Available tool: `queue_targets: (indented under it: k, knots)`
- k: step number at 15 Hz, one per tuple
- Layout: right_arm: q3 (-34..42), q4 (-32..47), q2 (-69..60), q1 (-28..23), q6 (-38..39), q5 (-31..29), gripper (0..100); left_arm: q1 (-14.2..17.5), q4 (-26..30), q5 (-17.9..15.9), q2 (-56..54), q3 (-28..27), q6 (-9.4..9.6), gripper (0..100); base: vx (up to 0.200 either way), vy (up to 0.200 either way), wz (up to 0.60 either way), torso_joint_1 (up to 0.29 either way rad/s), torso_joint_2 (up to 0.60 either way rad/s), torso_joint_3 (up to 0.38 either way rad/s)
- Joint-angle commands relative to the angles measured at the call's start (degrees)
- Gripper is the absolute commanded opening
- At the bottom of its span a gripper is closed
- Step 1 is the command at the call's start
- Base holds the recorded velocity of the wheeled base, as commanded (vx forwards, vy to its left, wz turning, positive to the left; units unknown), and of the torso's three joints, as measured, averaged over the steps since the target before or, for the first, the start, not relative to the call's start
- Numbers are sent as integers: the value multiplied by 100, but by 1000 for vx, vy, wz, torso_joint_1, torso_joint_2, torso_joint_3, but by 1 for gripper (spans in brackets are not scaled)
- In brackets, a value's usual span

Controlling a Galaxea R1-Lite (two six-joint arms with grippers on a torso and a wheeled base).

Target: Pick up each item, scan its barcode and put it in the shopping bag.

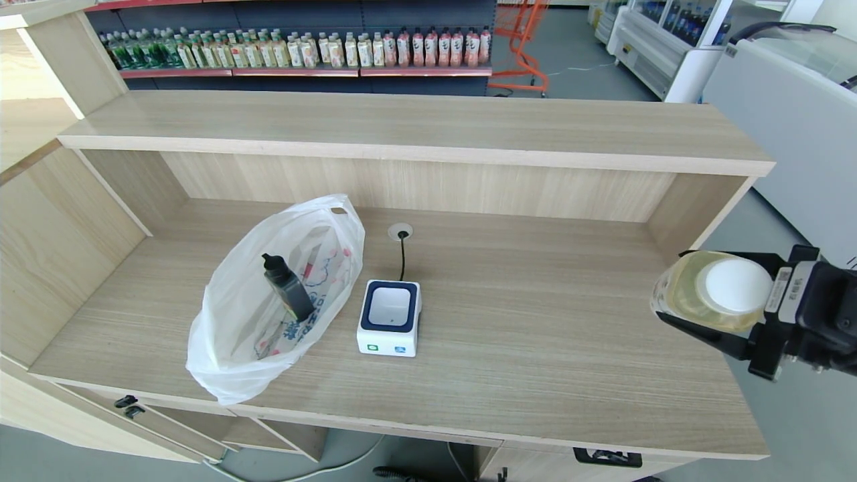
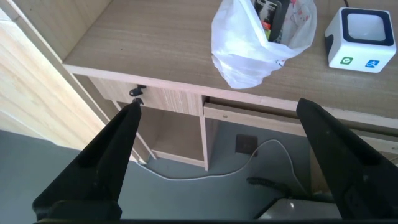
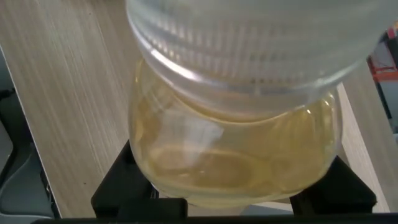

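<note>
Head view has my right gripper (image 1: 671, 286) clamped around a bottle (image 1: 710, 294) of yellow liquid, cap end facing me, at the counter's (image 1: 535, 348) 3 o'clock end, with the scanner (image 1: 390, 316) well apart at 9 o'clock and the shopping bag (image 1: 221, 335) just beyond it.

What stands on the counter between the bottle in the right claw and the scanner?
Nothing visible does. The right claw holds the bottle at the right end of the counter, and only its bare top lies between bottle and scanner.
</note>
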Motion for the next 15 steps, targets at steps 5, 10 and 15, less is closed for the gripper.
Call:
queue_targets:
  k: [5,10,15]
  knots:
    - [343,41,-630,36,152,111,0,1,1,3,9,0,8,100,0,0,0,0,0,0]
    - [404,33,-410,326,477,304,0,1,1,3,9,0,-18,100,0,160,0,-1,3,5]
    - [264,-11,29,502,469,357,0,1,1,3,9,0,-10,100,0,200,0,4,7,0]
